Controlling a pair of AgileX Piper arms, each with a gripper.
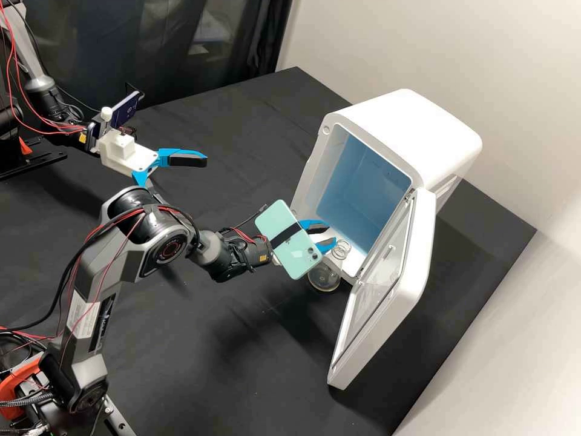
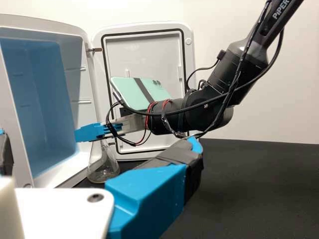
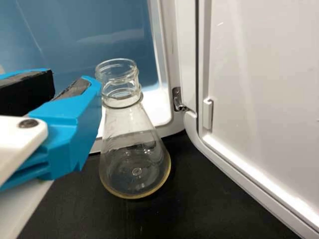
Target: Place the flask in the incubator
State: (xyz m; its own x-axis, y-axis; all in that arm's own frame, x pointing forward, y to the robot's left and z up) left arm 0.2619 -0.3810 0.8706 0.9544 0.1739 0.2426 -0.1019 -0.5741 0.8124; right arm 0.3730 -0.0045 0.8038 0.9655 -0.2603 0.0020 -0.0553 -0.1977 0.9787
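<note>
A clear, empty conical flask (image 1: 327, 275) (image 2: 102, 167) (image 3: 132, 159) stands upright on the black bench, just outside the lower lip of the incubator (image 1: 411, 127) (image 2: 45, 99). The incubator is white with a blue inside, standing upright, and its door (image 1: 387, 284) (image 3: 259, 99) swings wide open. My right gripper (image 1: 321, 236) (image 2: 89, 133) (image 3: 70, 87) hovers level with the flask's neck and right beside it, open, with the neck outside its fingers. My left gripper (image 1: 166, 169) is held open and empty above the bench, far back at the left.
A mint-green phone (image 1: 289, 239) (image 2: 139, 92) is strapped on the right wrist. The open door walls off the right side of the flask. Bare black bench (image 1: 242, 339) spreads in front and to the left. The bench edge runs along the right.
</note>
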